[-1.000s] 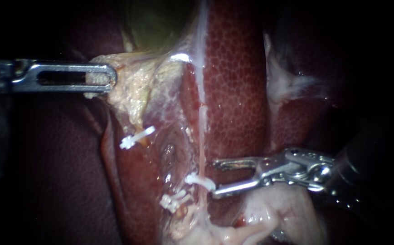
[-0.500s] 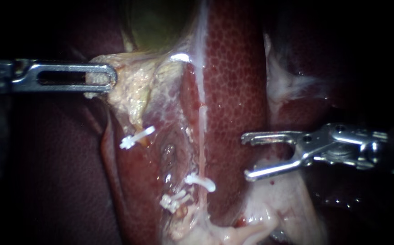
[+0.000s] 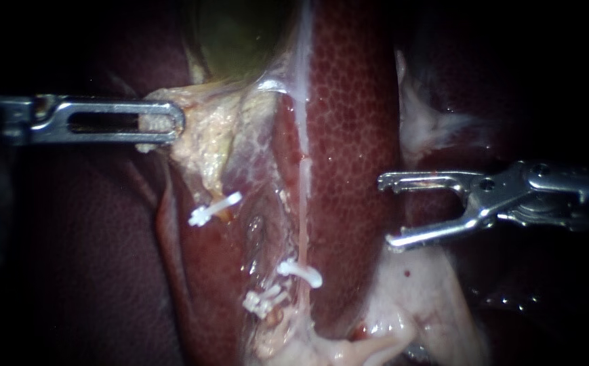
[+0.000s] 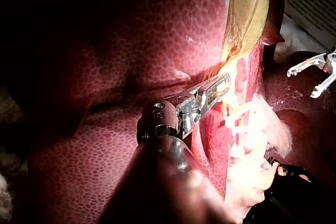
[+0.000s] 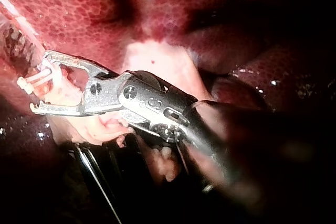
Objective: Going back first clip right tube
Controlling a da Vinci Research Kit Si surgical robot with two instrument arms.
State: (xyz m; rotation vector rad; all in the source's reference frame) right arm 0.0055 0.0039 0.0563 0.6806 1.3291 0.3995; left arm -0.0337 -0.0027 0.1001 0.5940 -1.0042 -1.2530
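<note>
In the endoscope view my right instrument (image 3: 386,211) stands over the liver (image 3: 348,122) with its jaws open and empty. It is well to the right of the thin pale right tube (image 3: 303,210). A white clip (image 3: 299,271) sits across that tube lower down. Further white clips (image 3: 261,301) lie just below and to the left of it, and one clip (image 3: 214,208) is on the left tube. My left instrument (image 3: 172,122) is shut on pale tissue (image 3: 199,135) below the gallbladder (image 3: 240,34). In the right wrist view the open jaws (image 5: 40,82) frame a clip (image 5: 31,81) that lies beyond them.
Pale fatty tissue (image 3: 416,298) lies under my right instrument and along the lower edge. Dark liver (image 3: 84,257) fills the left side. In the left wrist view my left instrument (image 4: 220,85) holds the tissue, and my right instrument (image 4: 302,83) stands open further off.
My right instrument has drawn back to the right and upward, away from the clip on the right tube, jaws still open. My left instrument has shifted slightly right with its tissue.
</note>
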